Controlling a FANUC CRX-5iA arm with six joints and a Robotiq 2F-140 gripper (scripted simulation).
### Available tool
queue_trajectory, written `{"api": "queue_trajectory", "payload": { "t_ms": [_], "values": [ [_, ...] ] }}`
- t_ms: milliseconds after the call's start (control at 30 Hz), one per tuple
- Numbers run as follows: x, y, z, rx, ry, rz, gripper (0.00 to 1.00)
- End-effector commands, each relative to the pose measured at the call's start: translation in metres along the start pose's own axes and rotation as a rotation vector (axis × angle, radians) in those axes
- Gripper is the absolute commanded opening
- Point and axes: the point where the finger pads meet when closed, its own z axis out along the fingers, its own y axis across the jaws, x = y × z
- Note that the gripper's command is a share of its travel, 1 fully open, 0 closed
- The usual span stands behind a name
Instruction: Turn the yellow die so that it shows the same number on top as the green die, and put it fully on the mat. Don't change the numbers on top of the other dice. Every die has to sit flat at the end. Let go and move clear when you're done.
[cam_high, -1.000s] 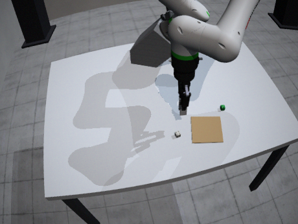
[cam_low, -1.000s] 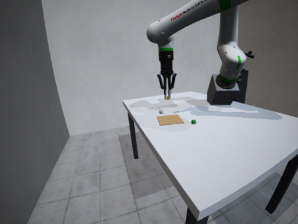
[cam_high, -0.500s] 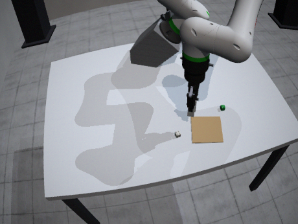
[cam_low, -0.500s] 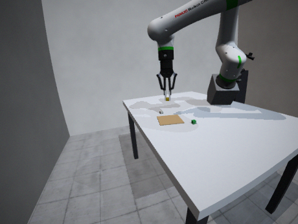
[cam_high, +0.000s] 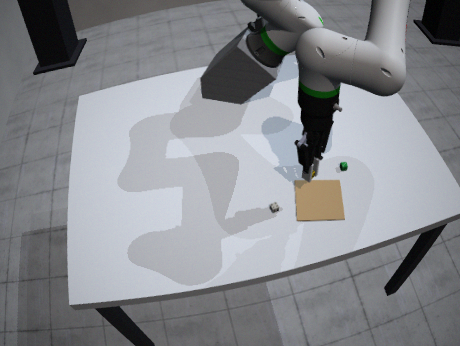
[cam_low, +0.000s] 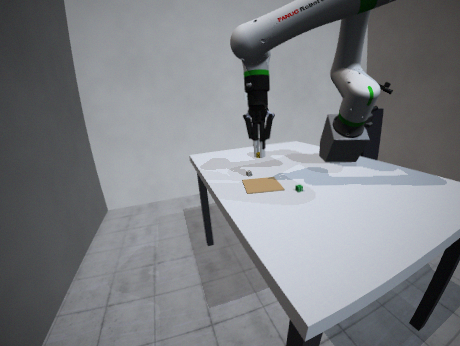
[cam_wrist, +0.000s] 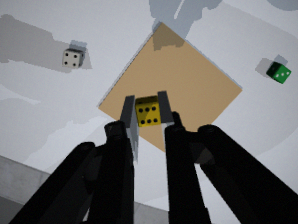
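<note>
My gripper (cam_high: 310, 173) is shut on the yellow die (cam_wrist: 147, 111) and holds it in the air above the tan mat (cam_high: 319, 200). The die also shows between the fingertips in the exterior view (cam_low: 257, 154). In the wrist view the die's visible face has several black pips, and the mat (cam_wrist: 174, 90) lies below it. The green die (cam_high: 343, 166) sits flat on the table to the right of the mat's far corner, also in the wrist view (cam_wrist: 278, 71), where its top shows three pips. A white die (cam_high: 274, 207) sits on the table left of the mat.
The arm's dark base block (cam_low: 350, 136) stands at the back of the table. The white die (cam_wrist: 73, 58) and the green die (cam_low: 299, 188) lie off the mat on either side.
</note>
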Motion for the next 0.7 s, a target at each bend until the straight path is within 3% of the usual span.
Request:
{"api": "queue_trajectory", "payload": {
  "t_ms": [0,367,667],
  "values": [
    [-0.011,0.008,-0.001,0.009,0.013,0.174,0.09],
    [-0.029,0.025,-0.002,0.007,0.008,0.466,0.09],
    [-0.031,0.027,-0.002,0.007,0.008,0.49,0.09]
  ]
}}
